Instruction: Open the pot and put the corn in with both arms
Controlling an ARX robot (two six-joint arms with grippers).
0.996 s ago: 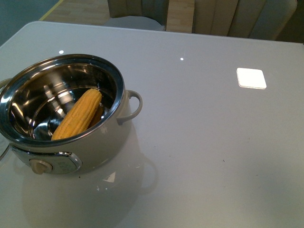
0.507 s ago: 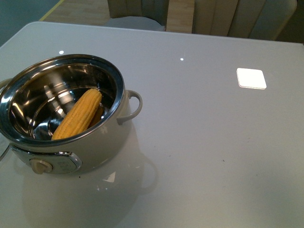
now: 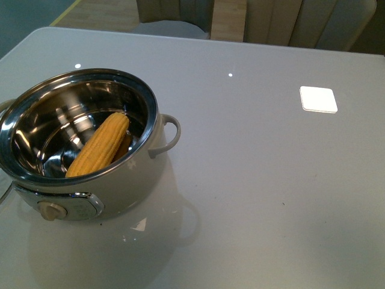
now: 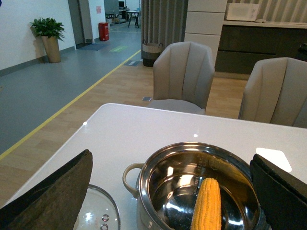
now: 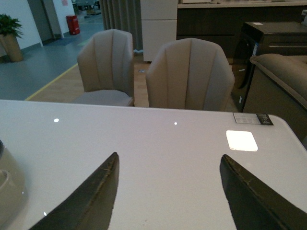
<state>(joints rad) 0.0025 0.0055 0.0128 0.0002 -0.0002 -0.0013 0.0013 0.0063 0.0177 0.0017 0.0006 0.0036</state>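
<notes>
The cream-white pot (image 3: 129,180) stands open at the table's front left, its steel inside bare. The yellow corn (image 3: 99,146) lies slanted inside it, tip toward the far rim. In the left wrist view the pot (image 4: 144,191) and the corn (image 4: 207,203) show between the wide-open pads of my left gripper (image 4: 172,191), which is back from the pot and empty. The glass lid (image 4: 98,213) lies flat on the table beside the pot. My right gripper (image 5: 168,191) is open and empty above bare table; the pot's edge (image 5: 7,189) shows at that view's side. Neither arm shows in the front view.
A white square patch of light (image 3: 318,99) lies on the grey table at the far right. Beige chairs (image 5: 189,72) stand behind the table's far edge.
</notes>
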